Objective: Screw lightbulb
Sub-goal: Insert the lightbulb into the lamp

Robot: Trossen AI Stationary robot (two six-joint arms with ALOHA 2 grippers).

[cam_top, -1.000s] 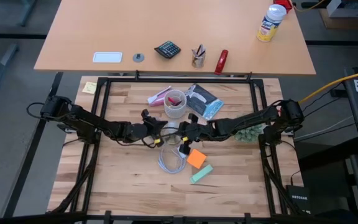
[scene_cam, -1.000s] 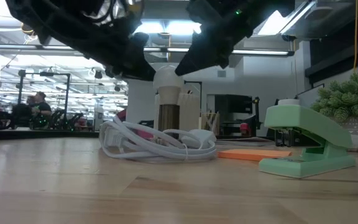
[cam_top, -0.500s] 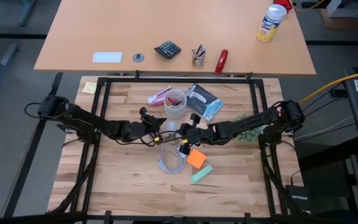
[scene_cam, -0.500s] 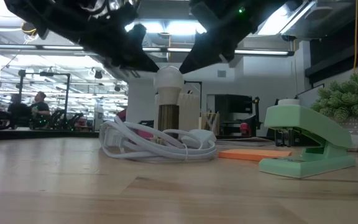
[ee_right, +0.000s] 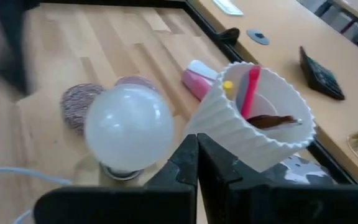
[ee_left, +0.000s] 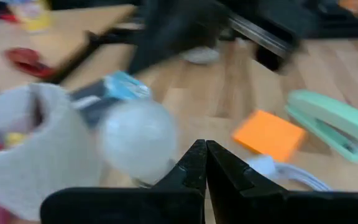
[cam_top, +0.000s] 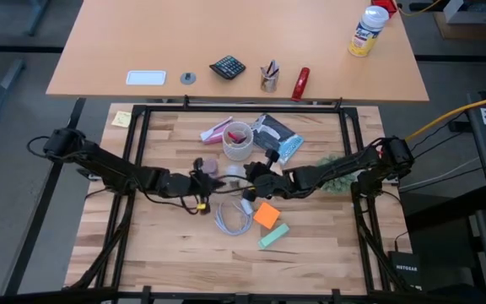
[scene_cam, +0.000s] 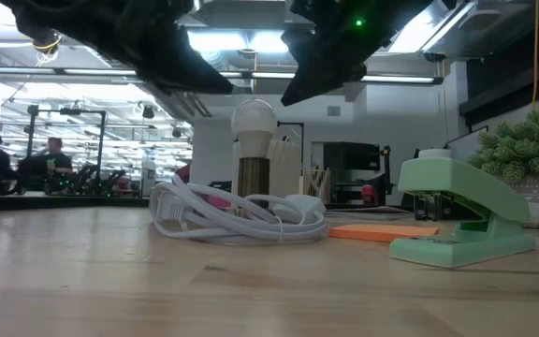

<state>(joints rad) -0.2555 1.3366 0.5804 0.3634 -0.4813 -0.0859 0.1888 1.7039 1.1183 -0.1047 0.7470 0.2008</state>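
The lightbulb is white and round and stands upright, its narrow base in a brown holder on the table. It also shows in the high view, the left wrist view and the right wrist view. My left gripper hangs to the bulb's left, shut and empty. My right gripper hangs to its right, shut and empty. In the low view both sit above and beside the bulb, left and right, clear of it.
A white ribbed cup with pens stands just beyond the bulb. A looped white cord, an orange note pad and a green stapler lie on the near side. A blue-and-black package and a small plant are nearby.
Both grippers have drawn away from the top of the bulb: my left toward the table's near edge, my right a little toward the right and far side. The bulb has stayed upright in its holder.
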